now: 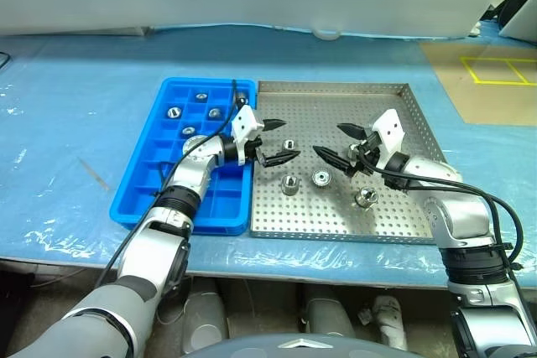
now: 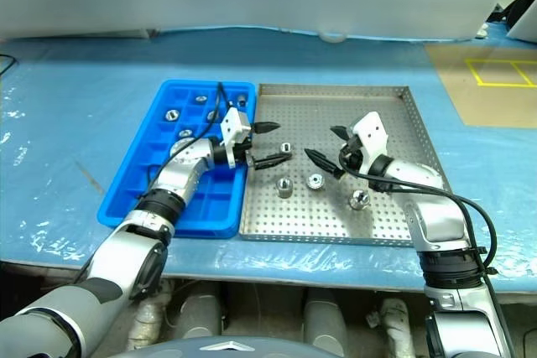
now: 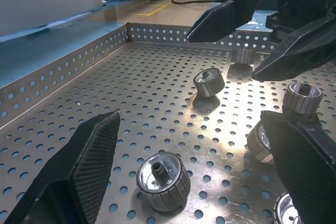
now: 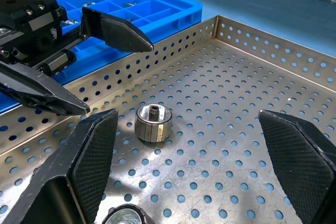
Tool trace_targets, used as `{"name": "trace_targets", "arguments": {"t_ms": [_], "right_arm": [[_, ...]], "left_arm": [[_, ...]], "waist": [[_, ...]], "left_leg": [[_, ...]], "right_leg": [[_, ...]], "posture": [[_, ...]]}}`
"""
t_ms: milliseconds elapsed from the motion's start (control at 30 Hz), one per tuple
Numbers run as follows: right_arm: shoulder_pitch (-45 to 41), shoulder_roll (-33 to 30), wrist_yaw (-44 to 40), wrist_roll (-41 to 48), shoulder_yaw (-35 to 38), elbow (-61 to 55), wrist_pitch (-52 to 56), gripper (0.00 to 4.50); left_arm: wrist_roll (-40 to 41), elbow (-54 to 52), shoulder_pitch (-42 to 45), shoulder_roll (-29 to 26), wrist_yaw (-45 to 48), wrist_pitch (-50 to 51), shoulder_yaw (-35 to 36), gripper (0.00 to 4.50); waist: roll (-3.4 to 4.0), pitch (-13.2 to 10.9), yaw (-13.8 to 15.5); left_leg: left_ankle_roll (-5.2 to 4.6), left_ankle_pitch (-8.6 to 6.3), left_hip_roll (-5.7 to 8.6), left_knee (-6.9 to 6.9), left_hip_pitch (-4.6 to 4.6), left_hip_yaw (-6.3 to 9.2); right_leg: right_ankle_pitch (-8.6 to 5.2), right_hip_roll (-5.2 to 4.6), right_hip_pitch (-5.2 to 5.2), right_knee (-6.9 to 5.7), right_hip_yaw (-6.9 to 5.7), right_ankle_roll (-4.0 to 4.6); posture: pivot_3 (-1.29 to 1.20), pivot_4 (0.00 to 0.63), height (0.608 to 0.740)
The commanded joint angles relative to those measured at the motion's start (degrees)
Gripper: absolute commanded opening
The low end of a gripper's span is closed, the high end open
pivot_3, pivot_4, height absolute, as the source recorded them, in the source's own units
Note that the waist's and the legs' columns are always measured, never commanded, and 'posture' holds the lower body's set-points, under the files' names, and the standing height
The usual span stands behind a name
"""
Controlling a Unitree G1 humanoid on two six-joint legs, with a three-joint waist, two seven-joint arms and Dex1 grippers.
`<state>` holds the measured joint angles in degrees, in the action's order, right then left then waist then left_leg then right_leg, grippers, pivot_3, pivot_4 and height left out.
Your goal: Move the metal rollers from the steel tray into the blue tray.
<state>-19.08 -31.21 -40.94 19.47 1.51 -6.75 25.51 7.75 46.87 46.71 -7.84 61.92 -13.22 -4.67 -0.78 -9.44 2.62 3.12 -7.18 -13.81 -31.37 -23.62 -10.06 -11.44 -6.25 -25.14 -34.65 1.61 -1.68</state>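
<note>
A: Metal rollers (image 1: 289,184) are split between the two trays: several lie on the steel tray (image 1: 394,207), a few already sit in far compartments of the blue tray (image 1: 143,186). Which one is up for grabs?

B: My guess is the small one (image 1: 289,146) nearest the blue tray. The left claw (image 1: 278,140) hangs level over the steel tray's left side, fingers wide and empty, with that roller just past its tips. The right claw (image 1: 341,144) faces it from the other side, also wide and holding nothing.

A: How should the pick go?

B: Bring the left claw down so its fingers straddle the roller across its round side, then close squarely. The wrist views show these rollers as short with ribbed sides, so a grip off centre would probably squirt one away across the perforated floor.

A: Any crowding?

B: The two claws point at each other with only a modest gap, so only one should work that patch at a time. The steel tray's low rim touches the blue tray's wall, and the roller has to be lifted over both. The near compartments of the blue tray look free, and the blue-covered desk (image 1: 67,123) around the trays is bare.
</note>
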Motion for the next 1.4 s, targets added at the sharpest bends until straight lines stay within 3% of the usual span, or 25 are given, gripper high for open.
{"name": "trace_targets", "arguments": {"t_ms": [33,233,733,833,1133,1233,1400], "right_arm": [[-0.1,-0.4,0.2,-0.4,0.7,-1.2,-1.0,4.49],[0.4,-0.3,0.5,-0.8,1.0,-1.9,-0.9,4.49],[5.3,-1.3,4.0,-0.8,3.0,-7.0,0.1,4.49],[6.2,-1.5,4.6,-0.6,3.4,-7.9,0.3,4.5],[7.9,-1.3,5.6,-0.7,3.8,-9.7,1.2,4.5],[7.7,-1.2,5.3,-0.6,3.5,-9.5,1.1,4.5],[3.1,1.3,3.3,0.5,1.2,-6.0,0.4,4.5]], "left_arm": [[-0.8,0.3,1.2,-0.1,-0.7,0.6,-0.6,4.5],[-2.1,2.6,4.8,-0.4,-2.3,4.5,-1.3,4.5],[-14.6,20.8,22.2,1.1,-1.2,8.7,-9.2,4.5],[-18.1,23.3,22.5,1.1,-1.0,8.9,-11.9,3.85],[-21.1,24.9,20.7,0.9,-1.5,8.3,-13.0,0.94],[-17.9,24.2,21.5,1.6,-4.1,8.7,-9.0,0.88],[-4.3,17.6,20.2,3.5,-8.9,9.4,5.2,0.88]], "waist": [[0.0,0.0,0.0],[0.0,0.0,-0.1],[0.0,0.0,-0.4],[0.0,0.0,-0.5],[0.03,0.0,-0.7],[0.03,0.0,-0.7],[0.01,0.0,-0.7]], "left_leg": [[0.0,0.0,0.0,0.0,0.0,0.0],[0.0,0.0,0.0,-0.01,0.01,0.0],[-0.01,-0.01,0.02,-0.02,-0.01,0.0],[-0.01,-0.01,0.03,-0.01,0.0,0.0],[-0.01,-0.02,0.04,-0.03,0.19,-0.01],[-0.01,-0.01,0.04,-0.05,0.24,-0.01],[-0.01,-0.01,0.04,-0.04,0.03,0.0]], "right_leg": [[0.0,0.0,0.01,0.0,0.0,0.0],[0.0,0.0,0.01,-0.01,0.0,0.0],[0.0,0.0,0.0,0.03,0.03,0.0],[0.0,0.01,0.0,0.03,0.04,-0.01],[0.0,-0.01,0.2,0.05,0.05,-0.01],[0.0,-0.02,0.26,0.04,0.05,-0.01],[0.01,-0.01,0.02,0.01,0.04,0.0]], "posture": [[-0.2,0.15,0.74],[-0.22,0.15,0.74],[-0.33,0.15,0.74],[-0.35,0.15,0.74],[-0.35,0.15,0.74],[-0.32,0.15,0.74],[-0.21,0.15,0.74]]}}
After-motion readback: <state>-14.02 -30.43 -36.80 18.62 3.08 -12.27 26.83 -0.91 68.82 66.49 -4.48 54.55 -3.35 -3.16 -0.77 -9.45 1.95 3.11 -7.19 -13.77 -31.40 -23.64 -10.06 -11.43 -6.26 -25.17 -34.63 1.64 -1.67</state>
